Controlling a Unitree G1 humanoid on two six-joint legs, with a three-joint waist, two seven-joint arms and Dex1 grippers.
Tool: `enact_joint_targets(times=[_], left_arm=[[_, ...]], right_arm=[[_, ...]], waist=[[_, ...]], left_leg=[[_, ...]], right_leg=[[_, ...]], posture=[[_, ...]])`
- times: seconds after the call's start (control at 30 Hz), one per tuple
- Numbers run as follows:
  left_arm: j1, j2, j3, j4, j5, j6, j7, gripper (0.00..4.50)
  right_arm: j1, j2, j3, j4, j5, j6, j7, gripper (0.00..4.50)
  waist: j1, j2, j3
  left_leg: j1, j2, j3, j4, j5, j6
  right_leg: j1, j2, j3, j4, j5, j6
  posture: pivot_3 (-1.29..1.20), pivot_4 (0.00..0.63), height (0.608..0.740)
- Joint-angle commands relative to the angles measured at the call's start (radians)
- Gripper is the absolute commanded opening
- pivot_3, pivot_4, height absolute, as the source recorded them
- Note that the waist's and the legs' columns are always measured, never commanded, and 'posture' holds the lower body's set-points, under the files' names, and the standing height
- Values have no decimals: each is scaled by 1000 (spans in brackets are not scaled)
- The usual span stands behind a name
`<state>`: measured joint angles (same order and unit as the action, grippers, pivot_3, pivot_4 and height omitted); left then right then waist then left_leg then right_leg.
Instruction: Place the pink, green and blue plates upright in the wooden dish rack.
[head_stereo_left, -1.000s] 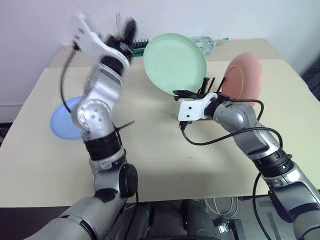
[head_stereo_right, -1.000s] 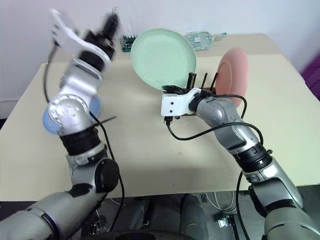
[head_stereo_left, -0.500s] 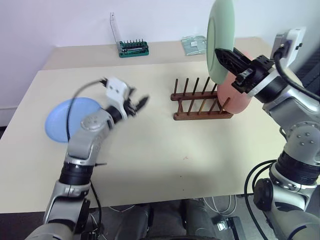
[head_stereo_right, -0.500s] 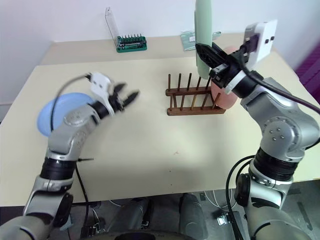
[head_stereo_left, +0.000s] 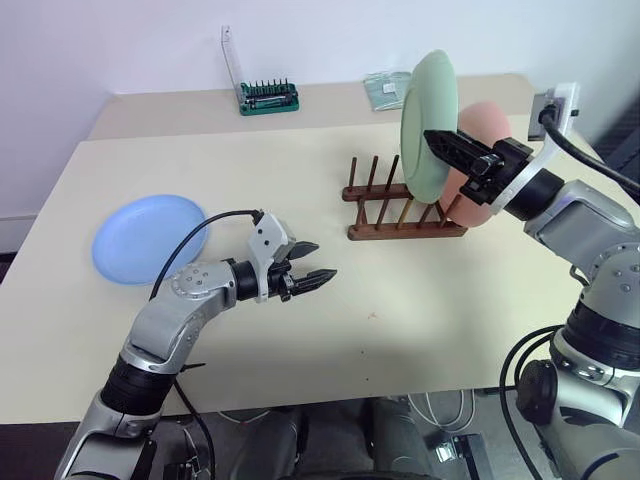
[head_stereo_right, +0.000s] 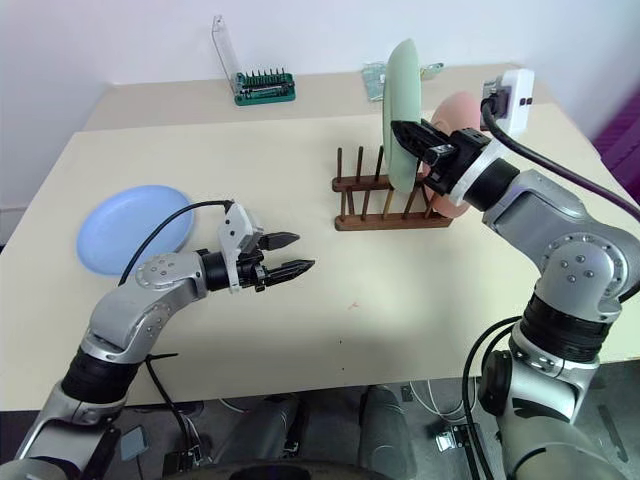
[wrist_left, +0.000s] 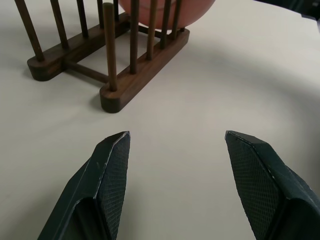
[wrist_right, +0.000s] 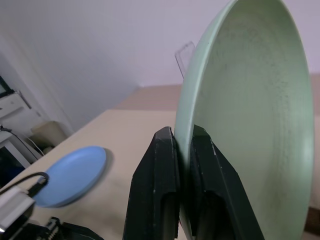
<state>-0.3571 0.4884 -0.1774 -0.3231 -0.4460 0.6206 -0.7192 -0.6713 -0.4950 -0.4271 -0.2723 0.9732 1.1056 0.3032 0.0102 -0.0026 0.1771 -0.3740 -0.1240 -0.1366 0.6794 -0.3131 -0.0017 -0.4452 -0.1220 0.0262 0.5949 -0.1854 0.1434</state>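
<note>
My right gripper (wrist_right: 182, 145) is shut on the rim of the pale green plate (head_stereo_left: 428, 125), holding it upright on edge just above the wooden dish rack (head_stereo_left: 400, 228), over its middle pegs. The pink plate (head_stereo_left: 487, 118) stands upright in the rack's right end, right behind the green one. On the table at the far left the blue plate (head_stereo_left: 150, 238) lies flat. My left gripper (head_stereo_left: 322, 260) hovers open and empty over the middle of the table, pointing toward the rack (wrist_left: 115, 95), well apart from the blue plate.
A green screwdriver bit holder (head_stereo_left: 268, 97) and a clear plastic packet (head_stereo_left: 385, 90) lie at the table's back edge. Bare tabletop (head_stereo_left: 400, 300) stretches between my left gripper and the rack and along the front edge.
My left arm has swung down from high up to low over the table's middle, gripper open. My right wrist has rolled the green plate onto its edge and brought it over the rack.
</note>
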Motion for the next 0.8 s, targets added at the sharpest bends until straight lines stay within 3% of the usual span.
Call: enact_joint_targets(times=[0.03,0.23,0.27,0.37,0.43,0.53,0.57,0.67,0.8], left_arm=[[-4,-3,11,-47,-9,3,-2,3088],[-1,-6,6,-62,-6,14,2,3088],[-1,-6,7,-63,-6,15,3,3135],[4,-15,16,-70,-14,28,14,3135],[5,-19,20,-72,-16,35,18,3135],[5,-36,42,-73,-27,48,41,3934],[3,-43,50,-71,-24,51,57,4417],[-24,-113,127,-31,7,45,201,4466],[-50,-189,244,13,39,55,386,4466]], right_arm=[[-58,-23,-4,77,-3,-19,-5,0],[-94,-36,18,154,-19,-38,22,0],[-95,-43,34,151,-39,-53,29,735],[-70,-112,153,85,-198,-203,99,1877],[-54,-142,204,65,-273,-284,136,1877],[-43,-222,280,51,-408,-389,183,1911],[-37,-246,304,46,-456,-434,199,1911],[-57,-292,340,48,-592,-580,207,1911],[-107,-289,347,43,-645,-657,234,1911]], waist=[[0,0,0],[0,0,0],[1,0,0],[0,1,1],[0,1,1],[0,1,1],[0,1,1],[1,1,1],[0,0,1]], left_leg=[[0,0,0,0,0,0],[0,0,0,0,0,0],[0,0,0,0,0,0],[0,0,0,0,0,0],[0,0,0,0,0,0],[0,0,1,0,0,0],[0,0,1,0,0,0],[0,0,1,0,0,0],[0,0,1,0,0,0]], right_leg=[[0,0,0,0,0,0],[0,0,0,0,0,0],[0,0,0,0,0,0],[0,0,0,0,0,0],[0,0,0,0,0,0],[0,0,0,0,0,0],[0,0,0,0,0,0],[0,0,0,0,0,0],[0,0,0,0,0,0]], posture=[[0,150,738],[0,150,738],[0,150,738],[0,150,738],[0,150,738],[0,150,738],[0,150,738],[0,150,738],[0,150,738]])
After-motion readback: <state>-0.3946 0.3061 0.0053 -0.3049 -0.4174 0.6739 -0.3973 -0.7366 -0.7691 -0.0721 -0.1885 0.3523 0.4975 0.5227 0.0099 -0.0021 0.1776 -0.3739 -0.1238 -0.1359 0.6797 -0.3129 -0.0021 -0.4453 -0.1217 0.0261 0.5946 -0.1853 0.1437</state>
